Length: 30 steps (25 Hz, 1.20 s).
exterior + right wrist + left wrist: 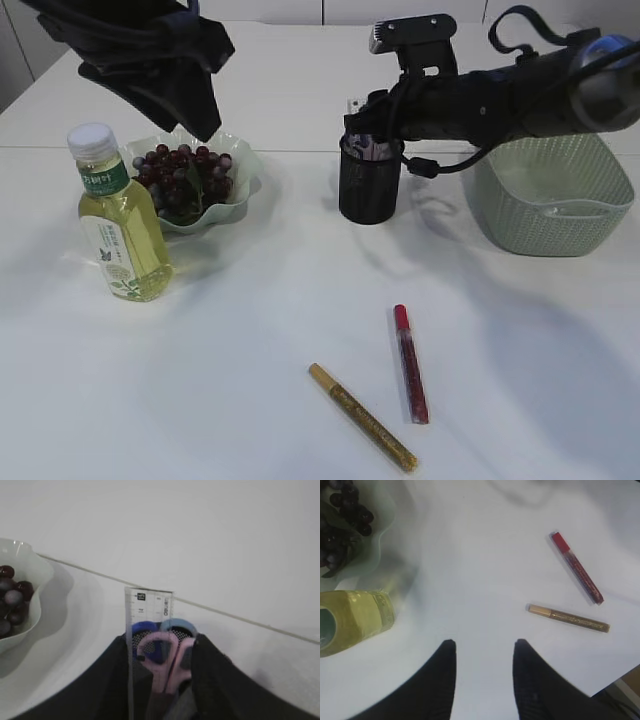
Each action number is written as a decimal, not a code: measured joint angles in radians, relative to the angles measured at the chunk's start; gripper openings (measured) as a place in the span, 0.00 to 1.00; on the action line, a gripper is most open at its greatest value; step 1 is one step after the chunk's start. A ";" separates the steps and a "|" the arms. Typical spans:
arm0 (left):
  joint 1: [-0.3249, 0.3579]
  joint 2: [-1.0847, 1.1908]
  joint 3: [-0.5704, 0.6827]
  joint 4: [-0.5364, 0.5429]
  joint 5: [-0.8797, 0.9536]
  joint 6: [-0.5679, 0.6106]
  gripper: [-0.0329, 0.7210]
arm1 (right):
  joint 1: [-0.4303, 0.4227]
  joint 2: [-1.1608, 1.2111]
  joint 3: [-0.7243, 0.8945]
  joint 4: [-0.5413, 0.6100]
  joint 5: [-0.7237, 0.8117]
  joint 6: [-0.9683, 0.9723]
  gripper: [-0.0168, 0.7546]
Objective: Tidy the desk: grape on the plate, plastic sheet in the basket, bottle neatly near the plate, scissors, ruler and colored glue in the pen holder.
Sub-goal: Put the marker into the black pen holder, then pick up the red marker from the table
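Dark grapes (180, 175) lie in the pale wavy plate (240, 190). The yellow-green bottle (120, 220) stands upright just in front of it. Pink scissors (167, 655) and a clear ruler (149, 605) stand in the black mesh pen holder (368, 190). My right gripper (160, 647) hovers over its mouth, open, with a finger on either side of the scissors handles. A red glue pen (410, 365) and a gold glue pen (362, 418) lie on the table. My left gripper (484, 647) is open and empty above the table near the bottle (355, 620). The plastic sheet is out of view.
A green woven basket (550, 200) stands at the right, behind my right arm; its inside is hidden. The two pens lie in the near middle of the white table, apart from each other.
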 joint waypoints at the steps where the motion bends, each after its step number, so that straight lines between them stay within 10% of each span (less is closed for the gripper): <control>1: 0.000 0.000 0.000 0.000 0.000 0.000 0.41 | 0.000 -0.018 0.000 0.012 0.042 0.002 0.47; 16: 0.000 0.000 0.000 -0.012 0.000 0.000 0.41 | 0.000 -0.306 -0.004 0.280 1.078 0.004 0.47; 30: 0.000 0.000 0.000 -0.065 0.000 0.000 0.41 | 0.000 -0.307 0.075 0.295 1.282 0.084 0.47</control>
